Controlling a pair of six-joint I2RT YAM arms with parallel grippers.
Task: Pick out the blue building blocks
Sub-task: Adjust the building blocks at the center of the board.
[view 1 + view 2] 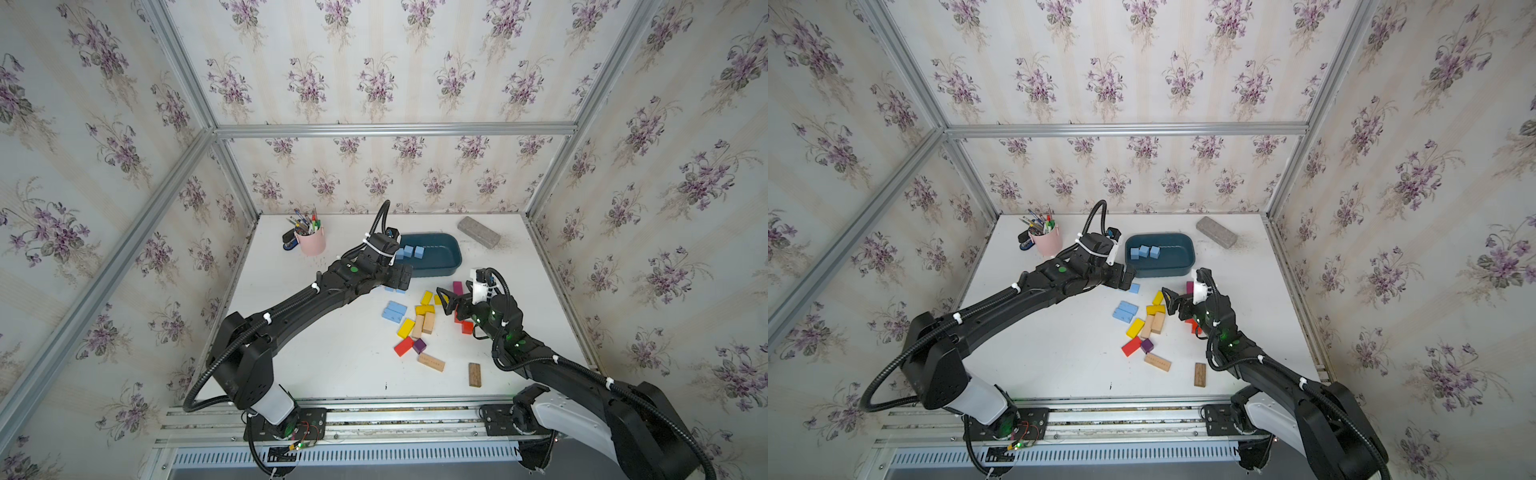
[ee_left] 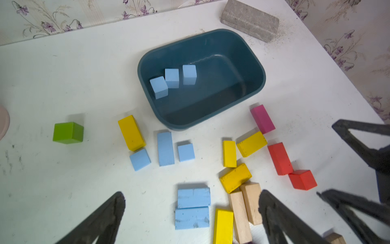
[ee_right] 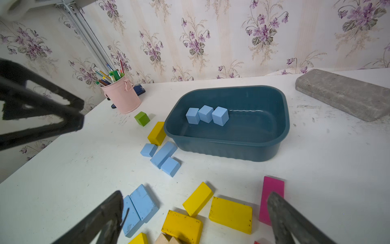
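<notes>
In both top views the left pincer hangs over the white counter, just in front of the teal tub. Its jaws are mostly hidden under the wrist there. The right pincer stands spread and empty above the yellow blocks. Three blue cubes sit in a row inside the tub. Two blue bricks lie flat on the counter, side by side and touching.

In the left wrist view the left pincer's fingers are spread wide and hold nothing. Three other blue blocks lie just beside the tub's outer wall, one oblong between two small ones.

In the right wrist view the right pincer's fingers are wide apart and touch nothing. Left of the tub is a pink cup of pens, right of it a grey stone slab, and behind it flowered wallpaper.
</notes>
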